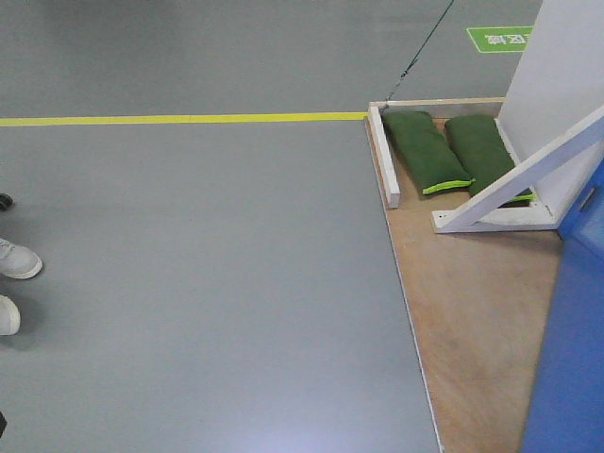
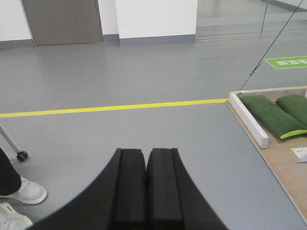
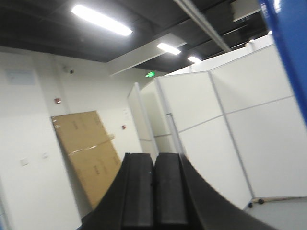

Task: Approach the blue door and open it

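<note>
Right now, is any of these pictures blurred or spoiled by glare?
Front view: sharp, evenly lit, only a pale sheen on the floor near the bottom edge. Left wrist view: clear floor and yellow line, the shut left gripper dark up close. Right wrist view: tilted and soft, ceiling lamps blown out white, the blue door a blurred strip at the right edge.

Rt edge cuts off most of blue door (image 1: 574,349), left edge crops shoes (image 1: 17,259), green floor sign (image 1: 498,38) txt unreadable.
</note>
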Robot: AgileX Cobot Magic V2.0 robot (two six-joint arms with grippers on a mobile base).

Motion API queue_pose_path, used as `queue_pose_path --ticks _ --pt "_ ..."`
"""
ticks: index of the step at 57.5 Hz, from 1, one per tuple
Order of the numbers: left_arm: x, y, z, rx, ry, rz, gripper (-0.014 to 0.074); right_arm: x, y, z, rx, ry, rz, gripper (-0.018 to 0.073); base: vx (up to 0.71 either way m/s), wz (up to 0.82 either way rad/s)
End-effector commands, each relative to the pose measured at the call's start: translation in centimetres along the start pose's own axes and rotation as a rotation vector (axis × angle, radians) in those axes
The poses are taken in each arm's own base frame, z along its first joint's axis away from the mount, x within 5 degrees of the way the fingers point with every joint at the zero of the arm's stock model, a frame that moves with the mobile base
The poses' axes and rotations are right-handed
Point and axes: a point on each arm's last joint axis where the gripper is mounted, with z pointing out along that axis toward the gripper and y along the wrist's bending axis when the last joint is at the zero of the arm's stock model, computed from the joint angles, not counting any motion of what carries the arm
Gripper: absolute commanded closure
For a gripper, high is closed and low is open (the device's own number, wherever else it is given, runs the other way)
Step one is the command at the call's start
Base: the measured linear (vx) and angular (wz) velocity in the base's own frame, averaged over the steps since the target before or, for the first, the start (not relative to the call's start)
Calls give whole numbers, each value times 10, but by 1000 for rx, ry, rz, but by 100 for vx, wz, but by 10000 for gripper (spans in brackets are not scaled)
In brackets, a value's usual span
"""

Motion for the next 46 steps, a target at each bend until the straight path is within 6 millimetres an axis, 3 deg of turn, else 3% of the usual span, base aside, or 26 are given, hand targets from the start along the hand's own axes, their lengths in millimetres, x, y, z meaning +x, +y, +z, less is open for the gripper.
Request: queue_pose_path --ticks 1,46 --pt "-17 0 -4 7 -123 -9 524 -38 27 -21 -109 -153 -17 547 0 0" --pt "-17 0 -4 7 -123 -9 524 -24 146 -75 -638 98 245 547 0 0"
